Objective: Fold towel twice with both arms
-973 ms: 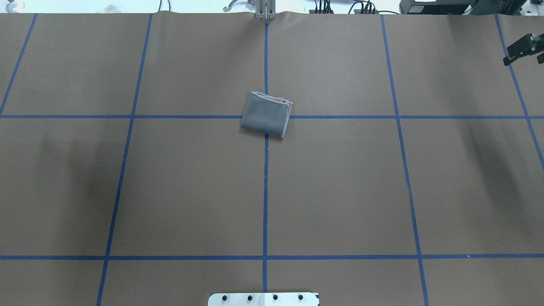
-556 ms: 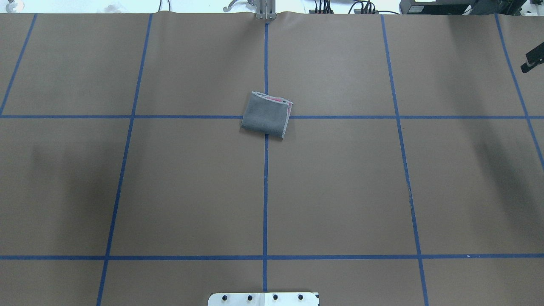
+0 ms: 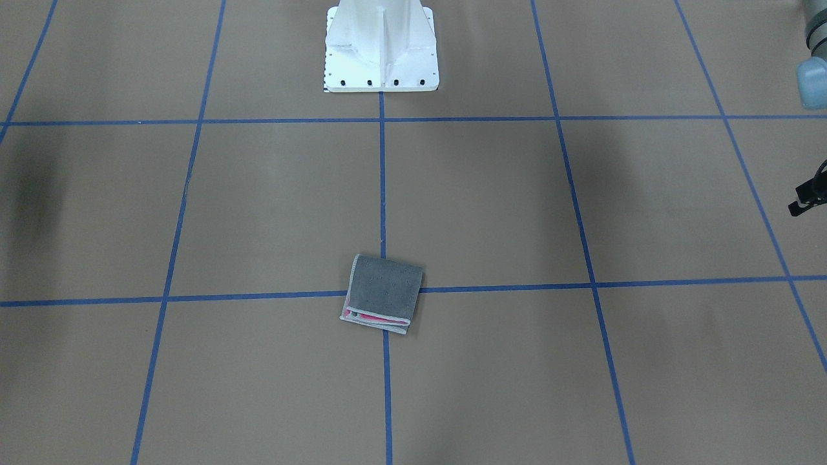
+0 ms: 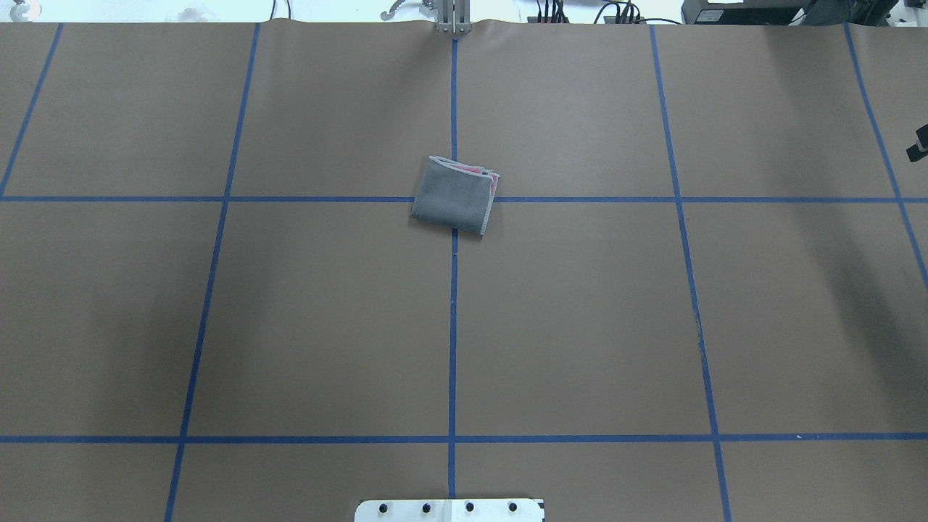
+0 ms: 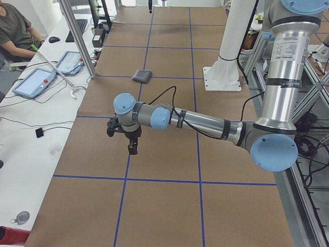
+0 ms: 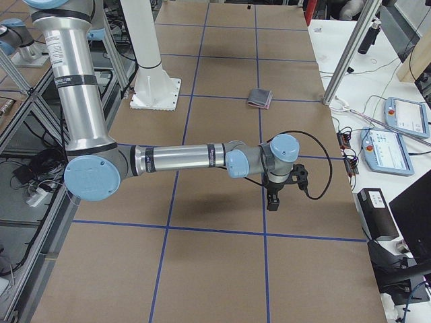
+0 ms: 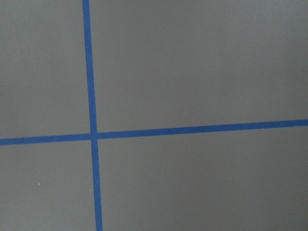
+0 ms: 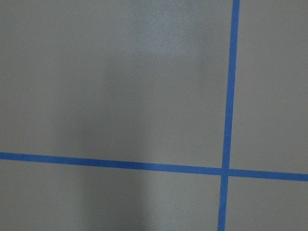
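The left gripper [image 5: 128, 141] hangs over the table [image 4: 580, 326], fingers pointing down; they are spread. The right gripper [image 6: 273, 200] hangs the same way, and its fingers are spread too. The left arm [image 5: 200, 121] and right arm [image 6: 182, 159] reach out low, one toward each end of the table. The towel [image 4: 453, 196] lies folded at mid-table on a crossing of blue tape lines [image 4: 452, 326], grey face up, pink showing at its edges, well apart from both grippers.
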